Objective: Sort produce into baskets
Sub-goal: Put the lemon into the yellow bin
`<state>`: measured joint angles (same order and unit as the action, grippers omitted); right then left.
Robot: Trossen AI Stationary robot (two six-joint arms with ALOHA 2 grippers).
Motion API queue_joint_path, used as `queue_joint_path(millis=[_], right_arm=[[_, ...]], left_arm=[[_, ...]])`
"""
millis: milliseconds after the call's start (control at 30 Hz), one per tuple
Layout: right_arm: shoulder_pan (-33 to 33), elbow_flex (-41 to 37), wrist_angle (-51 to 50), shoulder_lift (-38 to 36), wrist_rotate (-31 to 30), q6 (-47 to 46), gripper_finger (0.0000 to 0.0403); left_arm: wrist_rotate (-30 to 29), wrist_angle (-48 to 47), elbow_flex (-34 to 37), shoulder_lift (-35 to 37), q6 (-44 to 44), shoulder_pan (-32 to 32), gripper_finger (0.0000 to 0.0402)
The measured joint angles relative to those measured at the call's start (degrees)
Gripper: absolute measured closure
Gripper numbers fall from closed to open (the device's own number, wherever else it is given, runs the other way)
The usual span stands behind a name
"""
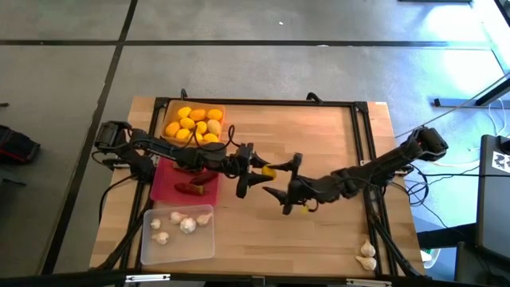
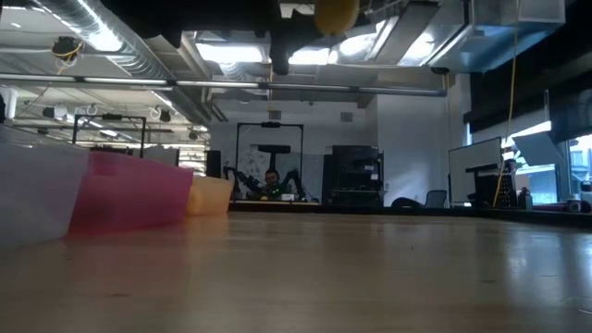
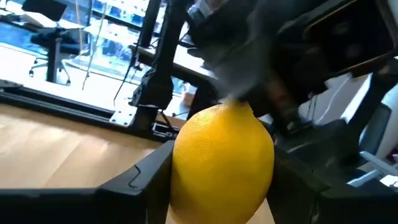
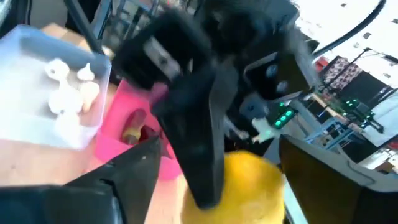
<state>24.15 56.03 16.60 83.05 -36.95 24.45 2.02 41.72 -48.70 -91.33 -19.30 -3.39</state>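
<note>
A yellow lemon (image 1: 268, 170) hangs in the air over the middle of the table, between my two grippers. My left gripper (image 1: 256, 169) reaches in level from the table's left and is shut on it. My right gripper (image 1: 287, 177) faces it from the right, open, its fingers (image 4: 336, 168) standing wide on either side of the lemon (image 4: 249, 186). The orange basket (image 1: 169, 112) holds several lemons. A dark red chilli (image 1: 194, 188) lies in the red basket (image 1: 163, 187). The clear basket (image 1: 151, 247) holds several garlic bulbs. My left gripper pinches the lemon's two opposite sides (image 3: 181, 168) between its two fingers (image 3: 134, 183). The fingers come level from the table's left. The lemon is lifted well clear of the table, with one pointed end (image 3: 239, 107) up.
Two garlic bulbs (image 1: 366, 253) lie loose on the table near its front right corner. The three baskets stand in a row along the left side. A dark frame rail (image 1: 362, 151) runs along the table's right and far edges. Bare wood lies below the grippers.
</note>
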Motion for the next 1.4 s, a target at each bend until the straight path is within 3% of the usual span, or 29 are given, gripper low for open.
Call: queue_joint_path(millis=[300,533,800,933,1200,1400], right_arm=[[8.32,0.11,-5.22,-4.04,-16.01,-1.32,0.0068],[11.61,0.09,-18.85,-5.16,-21.58,-14.49,0.0068],[9.32,0.07,-34.06,-5.16,-19.26,-32.84,0.0068],[7.16,0.04,-37.77,-5.12,-16.36,-38.03,0.0068],[3.66,0.04,-37.8,-5.1,-10.6,-39.53,0.0068],[2.72,0.04,-37.79,-5.1,-9.31,-39.63,0.0068]], left_arm=[[-5.46,-10.74,0.08,4.76,3.3,0.1,0.019],[-13.95,-26.35,0.04,13.07,4.79,0.06,0.0191],[-28.46,-48.79,0.04,25.43,4.01,0.48,0.0188],[-32.17,-58.1,0.04,31.05,1.61,2.14,0.0188],[-40.77,-77.27,0.04,38.08,-4.86,9.04,0.0187],[-43.84,-83.08,1.9,38.41,-7.62,17.41,0.0187]])
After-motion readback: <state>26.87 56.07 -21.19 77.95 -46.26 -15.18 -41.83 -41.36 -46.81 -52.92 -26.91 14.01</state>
